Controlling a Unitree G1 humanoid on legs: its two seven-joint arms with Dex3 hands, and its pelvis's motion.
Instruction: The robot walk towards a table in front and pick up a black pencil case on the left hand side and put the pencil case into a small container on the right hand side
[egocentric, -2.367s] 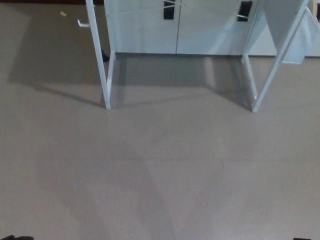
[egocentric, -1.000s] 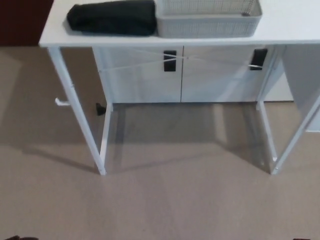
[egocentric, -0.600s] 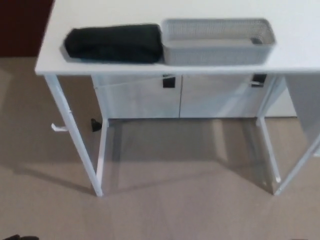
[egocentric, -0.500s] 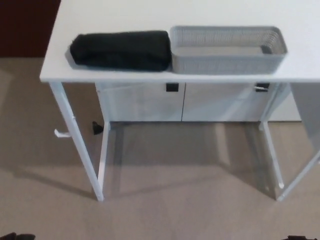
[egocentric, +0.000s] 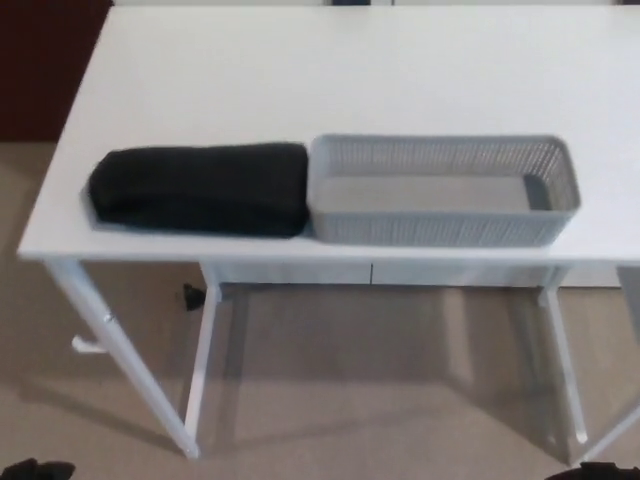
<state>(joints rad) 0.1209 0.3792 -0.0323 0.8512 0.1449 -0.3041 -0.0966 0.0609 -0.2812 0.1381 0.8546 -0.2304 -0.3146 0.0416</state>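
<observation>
Mesh container (egocentric: 440, 228) touches soft black pencil case (egocentric: 200, 188); left hand (egocentric: 30, 469), right hand (egocentric: 607, 471) unreadable.

A white desk (egocentric: 300, 80) on thin white legs stands on a beige floor (egocentric: 380, 390). Near its front edge lie a black pencil case (egocentric: 200, 188) on the left and a grey mesh basket (egocentric: 443, 190), touching it, on the right.

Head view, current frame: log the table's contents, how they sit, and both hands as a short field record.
table: white, both items near front edge
pencil case: black, lying flat on the left, right end against container
container: grey mesh, right of case, nothing visible inside
left hand: dark sliver at bottom edge, state unclear
right hand: same, bottom right corner
</observation>
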